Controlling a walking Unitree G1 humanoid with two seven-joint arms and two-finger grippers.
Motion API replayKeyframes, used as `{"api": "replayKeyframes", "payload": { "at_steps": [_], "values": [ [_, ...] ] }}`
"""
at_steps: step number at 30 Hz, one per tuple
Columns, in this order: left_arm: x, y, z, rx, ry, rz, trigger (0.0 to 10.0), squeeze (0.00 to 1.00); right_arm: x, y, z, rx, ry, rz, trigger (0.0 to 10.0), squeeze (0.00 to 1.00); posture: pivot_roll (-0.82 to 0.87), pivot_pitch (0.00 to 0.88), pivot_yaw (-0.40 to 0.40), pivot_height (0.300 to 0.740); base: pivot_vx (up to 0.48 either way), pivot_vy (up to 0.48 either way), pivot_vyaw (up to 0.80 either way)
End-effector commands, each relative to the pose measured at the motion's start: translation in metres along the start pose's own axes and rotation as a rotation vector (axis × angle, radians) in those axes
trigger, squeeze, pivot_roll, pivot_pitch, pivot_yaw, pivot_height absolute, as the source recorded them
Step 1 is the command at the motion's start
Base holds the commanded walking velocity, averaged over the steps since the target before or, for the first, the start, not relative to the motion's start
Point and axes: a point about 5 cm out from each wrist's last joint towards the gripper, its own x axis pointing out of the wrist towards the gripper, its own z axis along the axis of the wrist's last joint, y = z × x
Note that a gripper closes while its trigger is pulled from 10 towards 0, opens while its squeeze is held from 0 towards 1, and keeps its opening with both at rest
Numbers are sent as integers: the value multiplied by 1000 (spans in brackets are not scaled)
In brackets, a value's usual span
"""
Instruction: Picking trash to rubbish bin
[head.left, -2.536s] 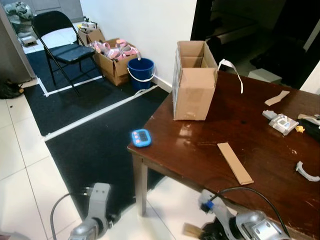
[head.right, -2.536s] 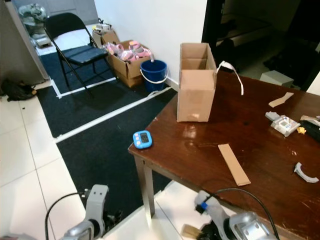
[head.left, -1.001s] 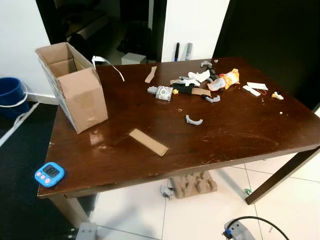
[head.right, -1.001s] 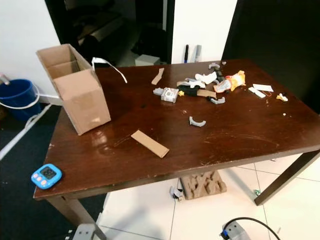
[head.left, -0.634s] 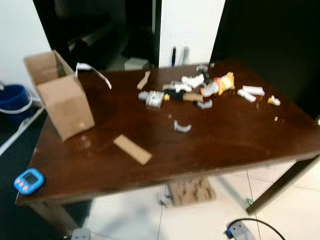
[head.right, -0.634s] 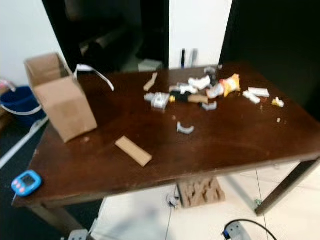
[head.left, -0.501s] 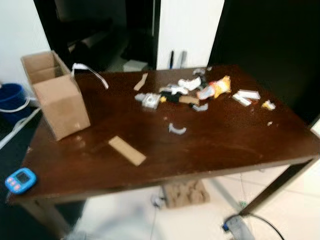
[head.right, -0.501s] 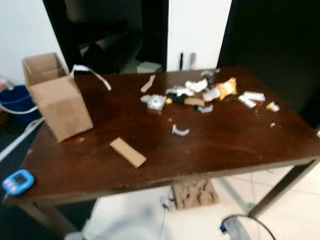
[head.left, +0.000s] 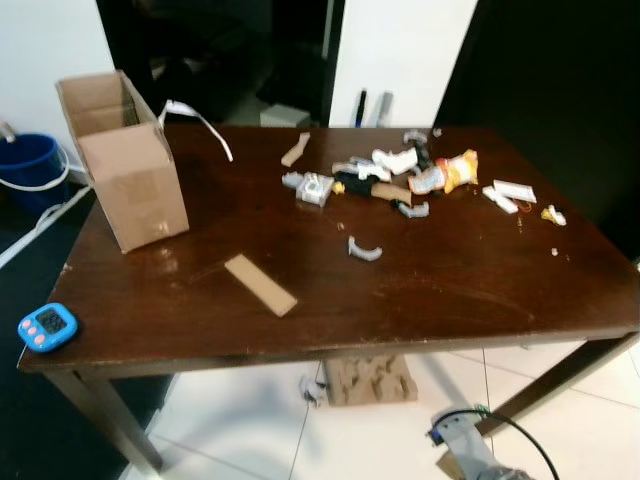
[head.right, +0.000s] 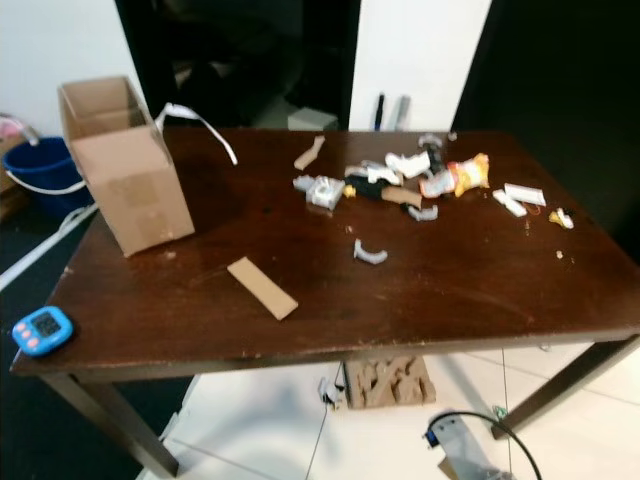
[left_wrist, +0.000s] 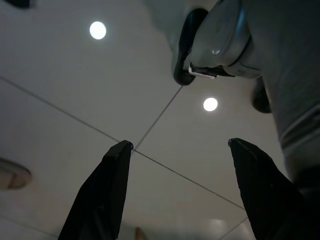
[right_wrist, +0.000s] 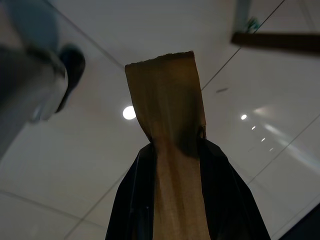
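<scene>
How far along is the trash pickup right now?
Nothing visibly binned yet. In hand: the right end effector is shut on a cardboard strip, hanging low over the floor tiles; the left end effector is open and idle. Left: another cardboard strip, a grey curved piece and the litter cluster on the table. A blue bucket stands at the robot's far left.

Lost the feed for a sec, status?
Right gripper shut on cardboard strip, low over floor. Left gripper open, empty. More trash on table; bucket far left.
</scene>
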Motion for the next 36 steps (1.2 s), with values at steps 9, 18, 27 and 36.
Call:
{"api": "replayKeyframes", "payload": {
  "at_steps": [9,18,27,36],
  "values": [
    [-6,19,-18,-116,30,171,10000,0,-1,-6,1,-47,-4,-21,10000,0,163,32,-93,740,0,0,0],
    [-50,121,-26,-542,-111,735,10000,0,-1,-7,0,-75,8,-20,10000,0,228,38,-125,740,0,0,0],
    [-107,191,96,-458,-687,975,10000,0,0,-2,-9,-75,45,-7,10000,0,254,37,-126,740,0,0,0],
    [-215,106,302,159,-1552,690,10000,0,0,5,-25,-38,81,10,10000,0,228,31,-106,740,0,0,0]
  ]
}}
